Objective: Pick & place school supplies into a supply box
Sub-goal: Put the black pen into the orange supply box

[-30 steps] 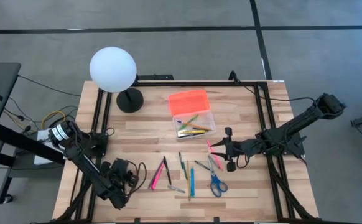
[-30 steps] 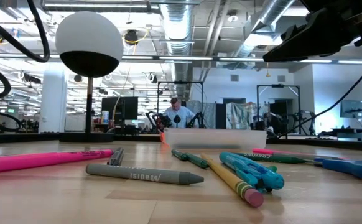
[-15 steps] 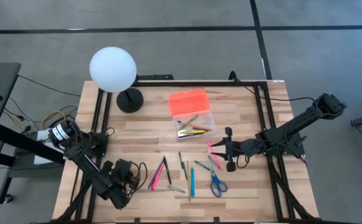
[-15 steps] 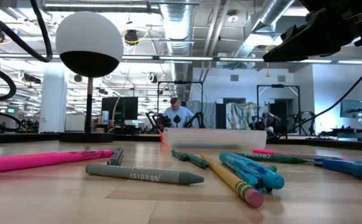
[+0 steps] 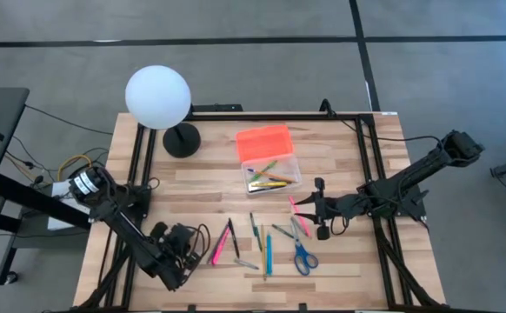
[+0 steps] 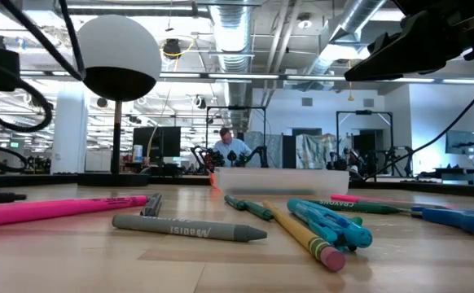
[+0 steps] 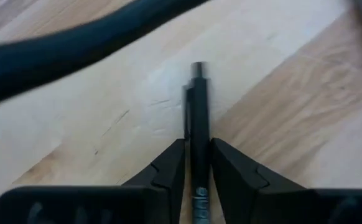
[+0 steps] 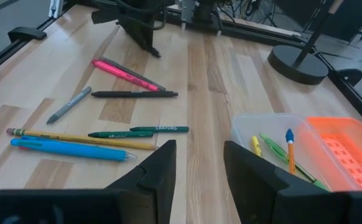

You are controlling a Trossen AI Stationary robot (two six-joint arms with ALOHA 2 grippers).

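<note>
only the left wrist view shows that the left tool [image 7: 198, 163] has its two fingers pressed against a black pen [image 7: 198, 124] lying on the bench [image 7: 280, 124]; from above, that tool [image 5: 182, 246] is just a dark mass low over the wood, well away from the supply box [image 5: 269, 160] toward the near left corner. the low view alone shows a person far behind the box [image 6: 282, 179], and a grey crayon [image 6: 190, 227] and pink marker [image 6: 58, 209] up close. the left arm stretches low from the bench's left edge; the right arm reaches in from the right edge, its tool [image 5: 320, 209] open and empty, hovering just beyond the blue-handled scissors [image 5: 302, 255] on the near side of the box. the open box holds a few pens beside its orange lid [image 5: 262, 140]. bare wood lies between box and the loose supplies.
</note>
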